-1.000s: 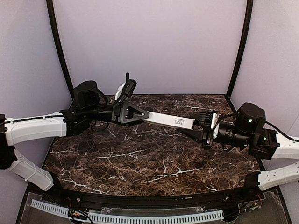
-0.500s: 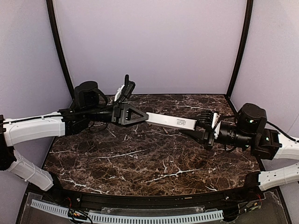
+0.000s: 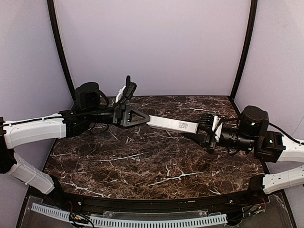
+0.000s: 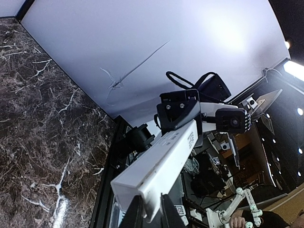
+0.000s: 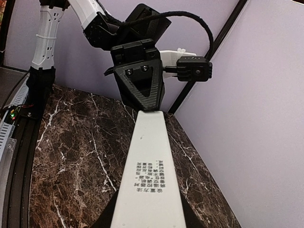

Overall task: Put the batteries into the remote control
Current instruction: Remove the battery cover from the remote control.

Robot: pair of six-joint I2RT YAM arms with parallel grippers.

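The remote control [image 3: 173,124], a slim white bar with small grey print on its upper face, hangs in the air above the marble table [image 3: 142,161], between my two grippers. My left gripper [image 3: 148,118] is shut on its left end. My right gripper [image 3: 202,128] is shut on its right end. In the left wrist view the remote [image 4: 166,159] runs out from between my left gripper's [image 4: 151,203] fingers toward the right gripper [image 4: 178,109]. In the right wrist view the remote [image 5: 149,161] runs from my right gripper [image 5: 149,221] to the left gripper [image 5: 142,85]. The batteries are out of view.
Pale purple walls [image 3: 152,42] with black corner posts [image 3: 243,47] enclose the table at the back and sides. A black rail [image 3: 142,205] runs along the near edge.
Both arms have shifted only slightly. The remote stays held between the two grippers, its right end a touch further right and lower.
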